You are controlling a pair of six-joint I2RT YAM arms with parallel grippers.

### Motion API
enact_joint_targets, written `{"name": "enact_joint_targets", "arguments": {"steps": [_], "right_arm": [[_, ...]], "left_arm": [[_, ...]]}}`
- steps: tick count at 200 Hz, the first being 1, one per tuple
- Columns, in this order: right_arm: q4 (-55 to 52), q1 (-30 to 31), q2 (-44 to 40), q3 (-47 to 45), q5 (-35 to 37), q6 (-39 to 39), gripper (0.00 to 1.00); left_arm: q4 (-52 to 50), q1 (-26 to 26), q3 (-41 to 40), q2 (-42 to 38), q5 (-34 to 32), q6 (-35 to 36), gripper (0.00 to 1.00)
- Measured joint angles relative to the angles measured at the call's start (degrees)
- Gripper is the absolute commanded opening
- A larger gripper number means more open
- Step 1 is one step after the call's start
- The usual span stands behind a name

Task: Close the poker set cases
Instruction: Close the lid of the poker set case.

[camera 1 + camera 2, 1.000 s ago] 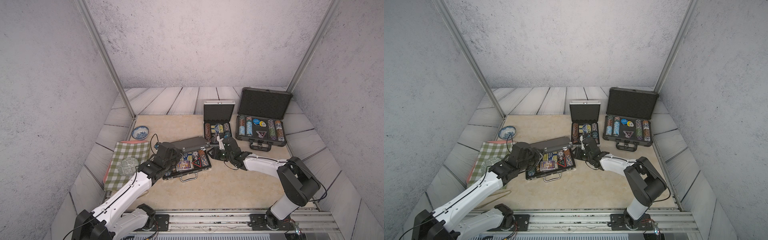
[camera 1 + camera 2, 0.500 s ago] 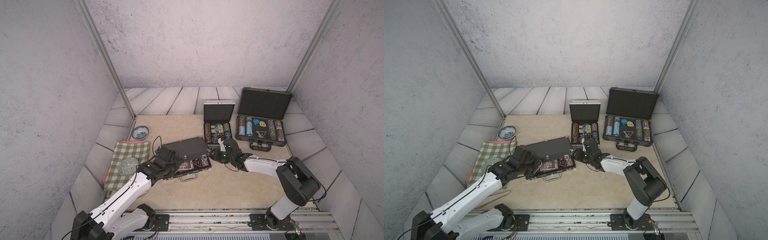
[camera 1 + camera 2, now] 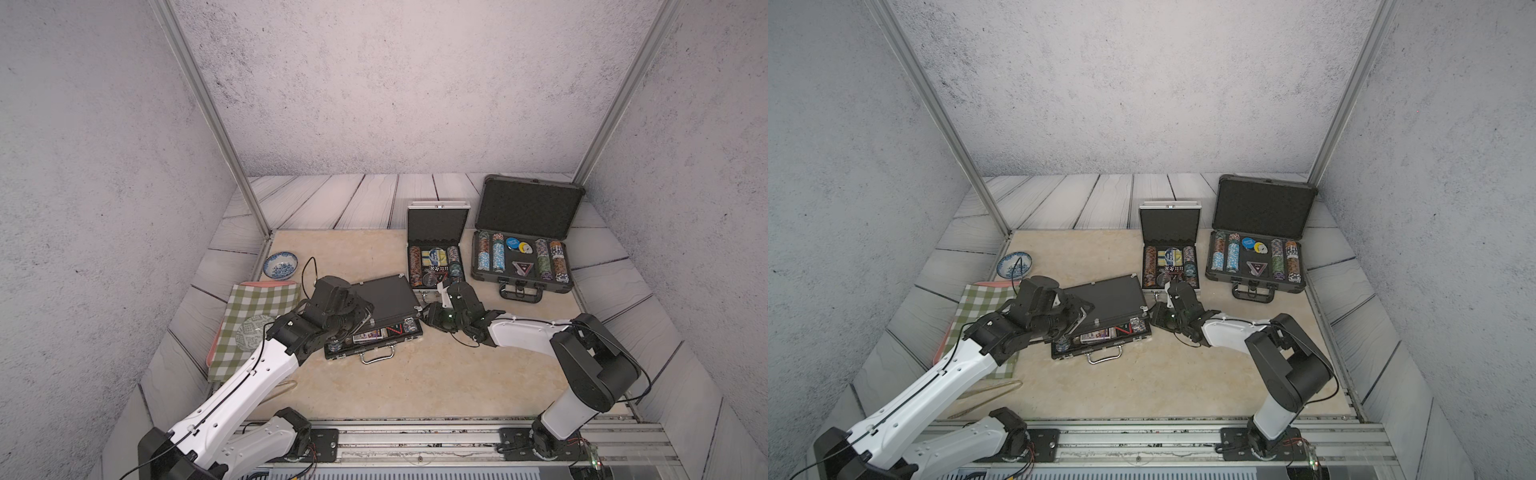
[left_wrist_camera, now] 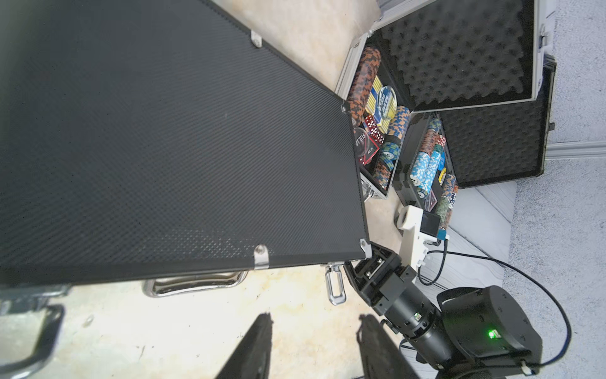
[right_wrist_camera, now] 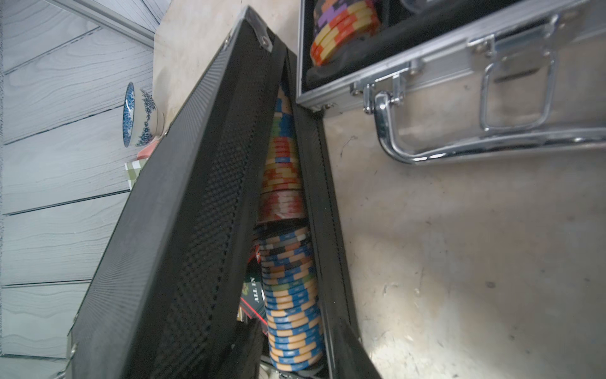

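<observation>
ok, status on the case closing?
Done: nothing, no case is shut. In hand: the black case, its lid tilted partway over the chips with the front gap open. The left end effector sits just past the lid's front edge, jaws apart and empty. The right end effector straddles the base's end. Left: silver case and large grey case, both lids upright.

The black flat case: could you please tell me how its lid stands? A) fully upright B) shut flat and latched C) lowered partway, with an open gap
C: the black flat case has its lid sloping over the base, and the right wrist view shows chip stacks through the open wedge between them.
</observation>
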Motion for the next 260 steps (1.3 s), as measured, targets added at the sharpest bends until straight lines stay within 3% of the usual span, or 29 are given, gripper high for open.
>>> {"name": "enact_joint_targets", "arguments": {"steps": [47, 101, 155, 192, 260], "right_arm": [[0.1, 0.0, 0.0, -2.5, 0.0, -0.5, 0.38], [-0.9, 0.0, 0.0, -4.2, 0.7, -1.9, 0.38], [-2.6, 0.0, -0.2, -4.9, 2.3, -3.9, 0.38], [-5.0, 0.0, -1.9, -5.3, 3.3, -4.9, 0.38], [-7.0, 0.0, -6.2, -5.3, 3.9, -7.3, 0.39]], "left_arm": [[2.2, 1.1, 0.3, 4.0, -5.4, 5.5, 0.43], [4.6, 3.7, 1.4, 9.2, -5.5, 10.1, 0.41], [5.0, 4.0, 4.1, 16.4, -1.1, 15.3, 0.41], [4.9, 3.3, 7.2, 22.8, 4.6, 19.5, 0.35], [-0.7, -2.6, 14.6, 32.5, 8.8, 29.2, 0.22]]}}
